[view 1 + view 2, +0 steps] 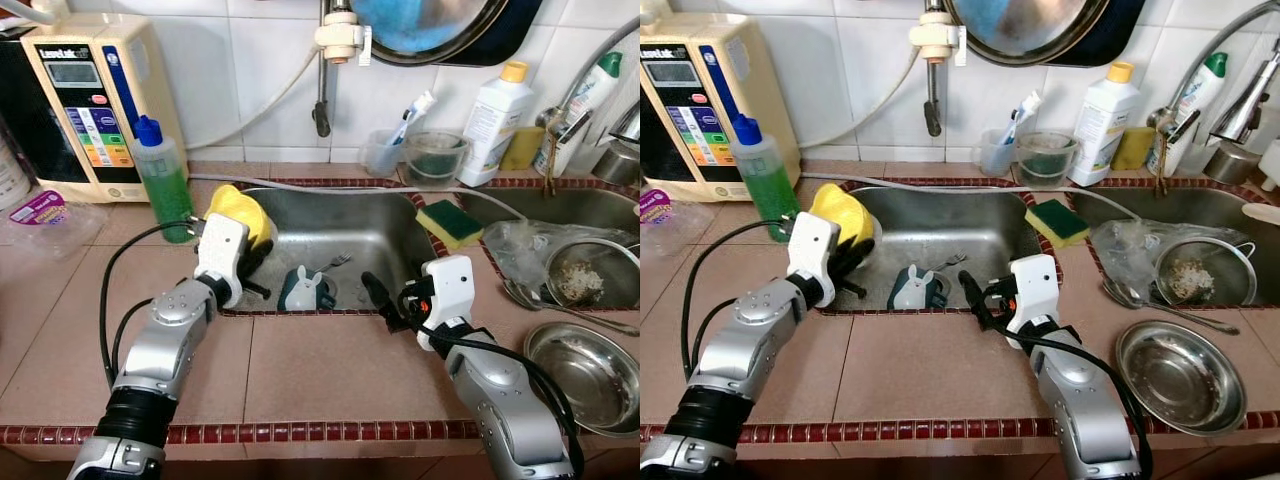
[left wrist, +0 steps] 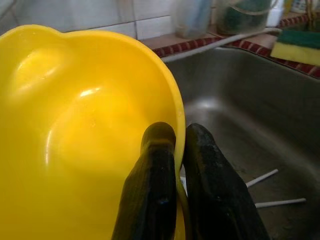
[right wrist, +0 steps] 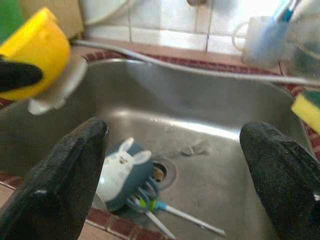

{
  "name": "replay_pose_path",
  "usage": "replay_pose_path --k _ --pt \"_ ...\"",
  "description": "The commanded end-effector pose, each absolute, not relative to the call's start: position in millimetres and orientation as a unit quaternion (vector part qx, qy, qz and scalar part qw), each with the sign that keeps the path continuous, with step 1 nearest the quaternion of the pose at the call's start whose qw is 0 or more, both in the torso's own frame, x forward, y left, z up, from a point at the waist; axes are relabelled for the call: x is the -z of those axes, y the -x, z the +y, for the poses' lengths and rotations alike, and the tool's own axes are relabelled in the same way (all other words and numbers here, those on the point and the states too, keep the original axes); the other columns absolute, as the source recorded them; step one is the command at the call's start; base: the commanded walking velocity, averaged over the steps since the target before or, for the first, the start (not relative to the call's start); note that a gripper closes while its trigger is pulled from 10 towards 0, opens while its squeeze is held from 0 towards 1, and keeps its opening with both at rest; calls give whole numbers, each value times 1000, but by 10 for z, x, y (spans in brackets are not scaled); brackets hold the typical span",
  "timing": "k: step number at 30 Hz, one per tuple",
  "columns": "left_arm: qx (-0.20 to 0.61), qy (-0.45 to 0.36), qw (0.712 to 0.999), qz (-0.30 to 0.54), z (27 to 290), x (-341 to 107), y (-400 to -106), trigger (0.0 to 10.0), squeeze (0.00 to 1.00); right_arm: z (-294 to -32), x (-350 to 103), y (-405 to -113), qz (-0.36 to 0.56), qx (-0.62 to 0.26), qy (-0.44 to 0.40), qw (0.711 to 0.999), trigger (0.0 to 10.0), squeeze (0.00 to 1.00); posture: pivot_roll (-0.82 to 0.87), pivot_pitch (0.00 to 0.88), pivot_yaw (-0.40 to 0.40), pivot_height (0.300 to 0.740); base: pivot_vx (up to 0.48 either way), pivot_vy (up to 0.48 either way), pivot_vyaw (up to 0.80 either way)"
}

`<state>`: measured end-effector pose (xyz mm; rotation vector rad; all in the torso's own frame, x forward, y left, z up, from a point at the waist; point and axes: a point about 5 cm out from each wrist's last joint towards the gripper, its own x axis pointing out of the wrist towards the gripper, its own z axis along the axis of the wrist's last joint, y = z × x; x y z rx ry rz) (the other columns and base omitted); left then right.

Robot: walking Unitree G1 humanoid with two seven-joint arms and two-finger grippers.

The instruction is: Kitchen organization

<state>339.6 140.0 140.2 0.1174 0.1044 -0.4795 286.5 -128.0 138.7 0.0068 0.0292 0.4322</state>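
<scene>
Holding the yellow bowl by its rim, the left tool has its two black fingers pinched tight, one inside the bowl and one outside. The bowl hangs over the far left corner of the sink, tipped on its side. The grip is only on a thin edge, so I think the bowl could swing or slip. It looks best to lift it slowly and keep it level.

The right tool hovers over the near edge of the sink with its fingers spread wide and nothing in them. It points nearly level out over the bunny holder, which lies in the bottom of the sink near the drain, with a few straws or sticks beside it. That holder looks like a good next pick.

The green soap bottle stands just left of the bowl, very near it. A swing to the left could knock the bottle over. A thin hose runs along the far edge of the sink, so the far side is tight too.

The pink surface in front of the sink is bare between the two arms, so that is good open room. To the right sit a sponge, a strainer and a metal bowl.
</scene>
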Motion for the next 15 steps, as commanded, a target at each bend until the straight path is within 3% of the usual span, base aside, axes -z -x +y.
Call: replay_pose_path --k 1,15 --pt "247 -70 966 40 1378 -1459 -3388 10000 0 -1273 -1423 -2828 17 -224 -8 974 10000 0 -141 75 19 740 0 0 0" --pt "273 -99 955 51 1306 -1326 -3351 10000 0 -1240 -1556 -2612 17 -286 -45 957 10000 0 -145 81 25 740 0 0 0"
